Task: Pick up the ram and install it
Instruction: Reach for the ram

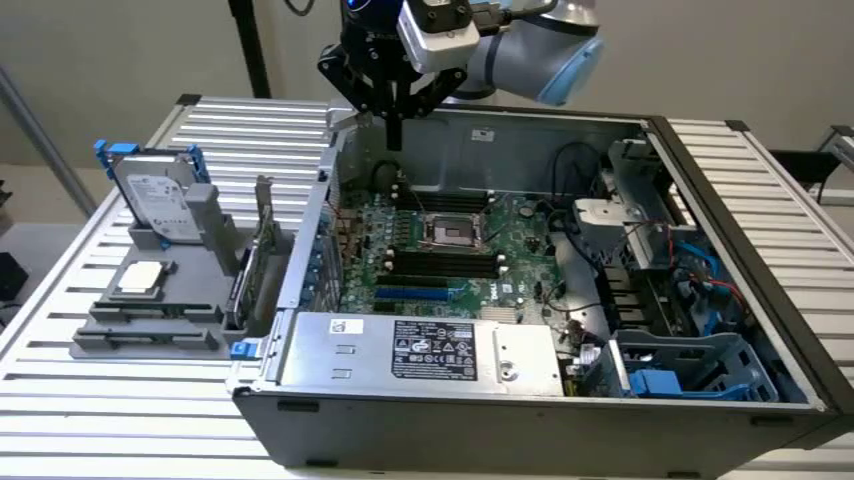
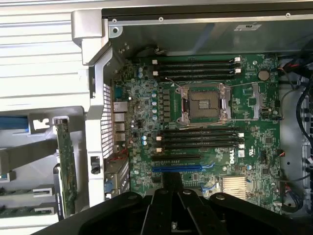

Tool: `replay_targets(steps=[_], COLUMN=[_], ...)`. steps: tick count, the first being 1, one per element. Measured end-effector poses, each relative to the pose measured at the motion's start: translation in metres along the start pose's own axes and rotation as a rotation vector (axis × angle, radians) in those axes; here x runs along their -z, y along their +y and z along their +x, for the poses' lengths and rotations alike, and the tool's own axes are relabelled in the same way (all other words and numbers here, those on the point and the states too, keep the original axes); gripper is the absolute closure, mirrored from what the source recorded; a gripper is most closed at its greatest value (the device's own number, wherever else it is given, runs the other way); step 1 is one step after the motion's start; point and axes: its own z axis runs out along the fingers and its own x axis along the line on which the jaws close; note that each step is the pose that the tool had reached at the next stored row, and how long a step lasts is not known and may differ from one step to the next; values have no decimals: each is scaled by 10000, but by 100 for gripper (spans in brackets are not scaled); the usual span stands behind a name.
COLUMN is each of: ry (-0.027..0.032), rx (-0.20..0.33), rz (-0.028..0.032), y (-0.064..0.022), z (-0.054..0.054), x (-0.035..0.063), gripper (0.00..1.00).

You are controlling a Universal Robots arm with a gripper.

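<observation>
My gripper (image 1: 396, 135) hangs above the back left corner of the open computer case (image 1: 747, 300), fingers together and nothing between them. In the wrist view its black fingers (image 2: 164, 208) meet over the near edge of the motherboard (image 2: 244, 122). Empty black memory slots (image 2: 200, 138) lie on both sides of the processor socket (image 2: 204, 104). Two thin green ram sticks (image 2: 24, 211) lie edge-up in the grey holder (image 1: 147, 335) outside the case, well apart from the gripper.
The holder also carries an upright hard drive (image 1: 158, 205), a square silver processor (image 1: 140, 280) and an upright expansion card (image 2: 66, 166). Power supply (image 1: 427, 350), cables and drive cage (image 1: 694, 370) crowd the case's near and right sides.
</observation>
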Motion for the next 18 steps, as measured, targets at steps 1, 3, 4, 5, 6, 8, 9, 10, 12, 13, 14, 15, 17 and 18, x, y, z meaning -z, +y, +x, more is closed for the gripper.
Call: replay_targets(steps=[1,3,4,5,6,8,9,10,12,13,14,15,17,18], ry=[0,0,-1,3,6,10,15,22,51,70,91,113,161,185], rx=[0,0,1,-1,-1,-1,-1,-1,-2,-3,-4,-5,-8,-9], rz=[0,0,0,3,4,1,2,1,4,6,7,9,13,16], y=[0,0,0,-3,-9,-29,-39,-49,-66,-74,-82,-90,-106,-113], z=[0,0,1,13,38,101,134,168,230,261,293,324,385,415], x=[0,0,0,2,3,3,4,4,4,3,1,0,-2,-3], gripper=[89,89,89,89,89,89,89,89,89,89,89,89,89,89])
